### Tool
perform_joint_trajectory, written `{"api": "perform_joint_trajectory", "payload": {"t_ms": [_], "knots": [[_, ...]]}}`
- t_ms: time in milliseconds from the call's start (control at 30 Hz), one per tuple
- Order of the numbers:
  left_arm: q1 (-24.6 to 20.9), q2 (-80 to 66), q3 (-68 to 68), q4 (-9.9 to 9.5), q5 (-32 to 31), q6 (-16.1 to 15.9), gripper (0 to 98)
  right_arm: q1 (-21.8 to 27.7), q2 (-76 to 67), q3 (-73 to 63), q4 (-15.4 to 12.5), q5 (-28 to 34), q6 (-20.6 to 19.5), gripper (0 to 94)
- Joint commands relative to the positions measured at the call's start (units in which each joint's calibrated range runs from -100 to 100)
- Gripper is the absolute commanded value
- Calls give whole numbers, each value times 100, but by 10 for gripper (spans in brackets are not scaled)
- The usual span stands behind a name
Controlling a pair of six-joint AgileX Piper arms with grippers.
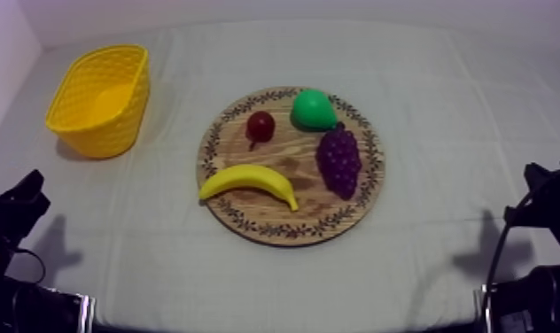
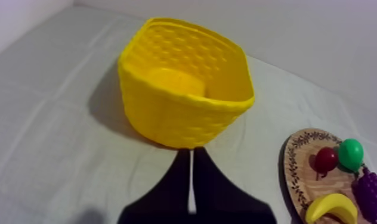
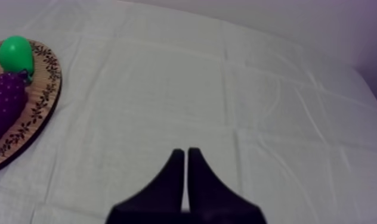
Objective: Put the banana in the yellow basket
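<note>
Left end effector [image 2: 191,151], right end effector [image 3: 185,151]: both clenched, grasping nothing, low at near bench [image 1: 159,266] corners. Grey-white cloth [image 1: 461,124] creased. Banana [image 1: 248,183] on near side of wooden board [image 1: 288,232], mid-bench. Yellow basket [image 1: 124,124] far left. Pale wall [image 1: 248,9] behind.

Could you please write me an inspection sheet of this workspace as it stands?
surface: grey-white cloth, creased, lying flat.
job's things: banana lies on the wooden board, near its front rim; yellow basket stands upright at the far left, nothing seen in it.
clutter: pear, grapes and small red fruit share the board, apart from the banana.
tools: left tool shut on nothing, facing the basket; right tool shut on nothing, over bare cloth beside the board.
cables: black ones along both arms.
surroundings: pale wall at the far side.
</note>
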Motion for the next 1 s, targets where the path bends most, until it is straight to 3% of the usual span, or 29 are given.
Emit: {"api": "perform_joint_trajectory", "payload": {"t_ms": [0, 967], "knots": [[26, -4, -1, -15, 48, -482, 1, -1, -2, 2, 1, 6, -1, 3], [33, -4, -33, -5, 135, -477, 1, -1, -2, 2, 1, 6, -1, 3]]}}
